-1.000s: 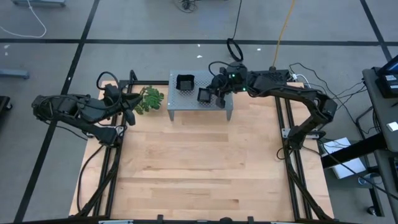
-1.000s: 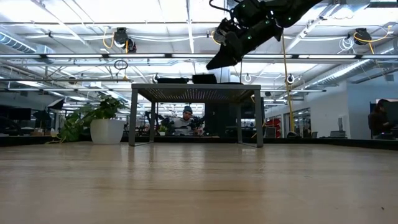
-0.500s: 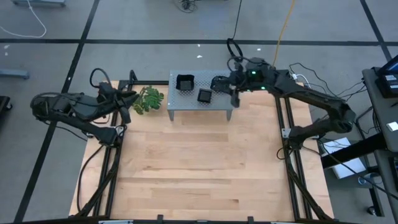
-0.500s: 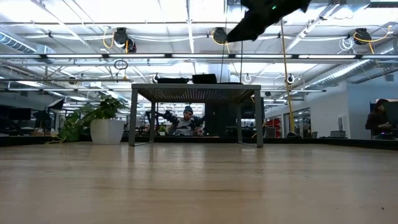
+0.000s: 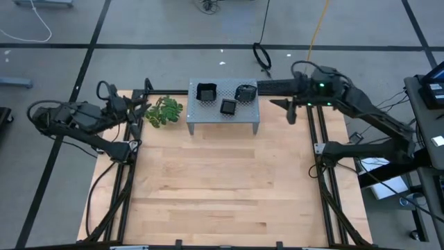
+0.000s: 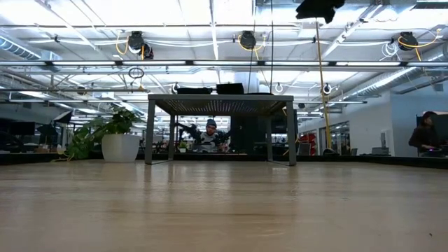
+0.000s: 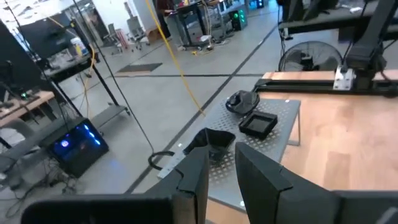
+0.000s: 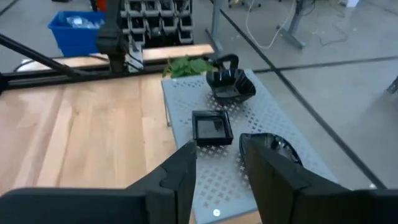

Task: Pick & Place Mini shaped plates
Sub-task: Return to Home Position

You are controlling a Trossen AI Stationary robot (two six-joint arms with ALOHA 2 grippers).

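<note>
Both jaws hang released and empty, left gripper point(image 5: 141, 111) beside the sprig point(image 5: 165, 111), right gripper point(image 5: 290, 114) just right of the far stand point(image 5: 208, 115) carrying the mini shaped plates point(image 5: 228, 107), which I judge light, stiff, glossy-slick and chippable, best pinched across a rim.

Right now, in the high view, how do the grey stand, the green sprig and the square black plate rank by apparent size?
1. grey perforated stand, clearly the largest
2. green sprig
3. square black plate, the smallest, sitting on the stand's top

grey perforated stand point(image 5: 208, 112) beside green sprig point(image 5: 165, 111)
</note>
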